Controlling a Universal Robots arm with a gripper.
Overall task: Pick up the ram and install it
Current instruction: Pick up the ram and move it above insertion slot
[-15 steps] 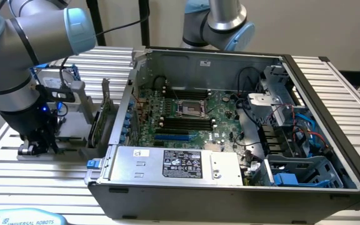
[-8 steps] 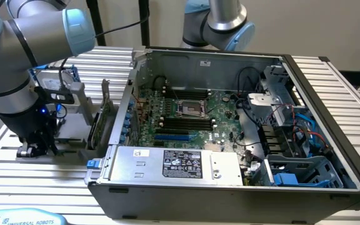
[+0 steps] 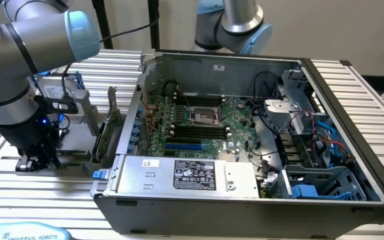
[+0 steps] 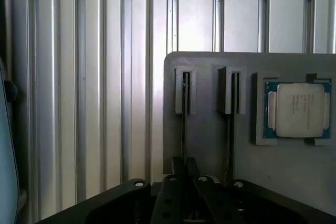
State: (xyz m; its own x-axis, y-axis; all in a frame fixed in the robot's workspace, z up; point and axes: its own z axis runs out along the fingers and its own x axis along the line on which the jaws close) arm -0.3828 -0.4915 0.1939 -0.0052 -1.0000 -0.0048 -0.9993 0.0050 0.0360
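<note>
The ram (image 4: 185,124) stands on edge in the grey holder (image 4: 207,135), in the slot farther from the CPU (image 4: 300,109), so its thin edge is presented for pinching. My gripper (image 4: 185,169) is narrow, clamped on that edge above the slatted surface (image 4: 105,103).

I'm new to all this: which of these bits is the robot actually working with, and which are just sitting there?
In the job: gripper, closed on the ram standing in the grey holder; black memory slots in the open computer.
Just lying about: processor chip in the holder; power supply; blue cables.
</note>
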